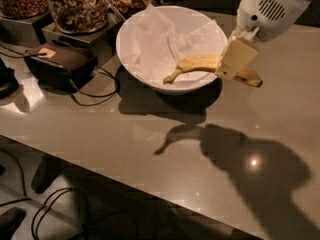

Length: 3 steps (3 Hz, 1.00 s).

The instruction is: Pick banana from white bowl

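Note:
The white bowl [150,79] stands on the grey table, lined with crumpled white paper [160,39]. My gripper [234,60] hangs at the upper right, over the bowl's right rim, and is shut on the banana [195,66]. The small yellow banana is held roughly level in the air, its brownish stem pointing down-left over the bowl's front rim and its dark tip sticking out to the right of the gripper. The banana's shadow falls on the table in front of the bowl.
Glass jars of nuts [77,6] stand on metal stands at the back left. A dark box [62,61] with cables lies left of the bowl. The table's front edge [100,171] runs diagonally, with cables on the floor below.

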Each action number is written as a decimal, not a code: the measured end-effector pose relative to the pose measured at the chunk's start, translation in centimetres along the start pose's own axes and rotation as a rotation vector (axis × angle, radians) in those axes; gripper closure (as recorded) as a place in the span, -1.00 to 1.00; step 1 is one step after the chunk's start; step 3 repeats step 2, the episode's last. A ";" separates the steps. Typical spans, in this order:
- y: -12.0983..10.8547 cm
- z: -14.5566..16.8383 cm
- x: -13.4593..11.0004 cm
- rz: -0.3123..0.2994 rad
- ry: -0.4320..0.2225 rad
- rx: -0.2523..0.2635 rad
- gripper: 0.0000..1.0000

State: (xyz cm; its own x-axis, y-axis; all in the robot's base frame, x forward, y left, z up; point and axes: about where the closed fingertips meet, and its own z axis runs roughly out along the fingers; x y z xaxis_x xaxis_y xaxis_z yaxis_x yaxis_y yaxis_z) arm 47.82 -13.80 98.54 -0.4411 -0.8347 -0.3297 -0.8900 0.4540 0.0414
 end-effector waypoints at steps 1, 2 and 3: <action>3.5 -1.2 1.2 0.029 0.001 0.019 1.00; 3.0 -1.1 0.7 0.028 -0.015 0.031 1.00; 3.0 -1.1 0.7 0.028 -0.015 0.031 1.00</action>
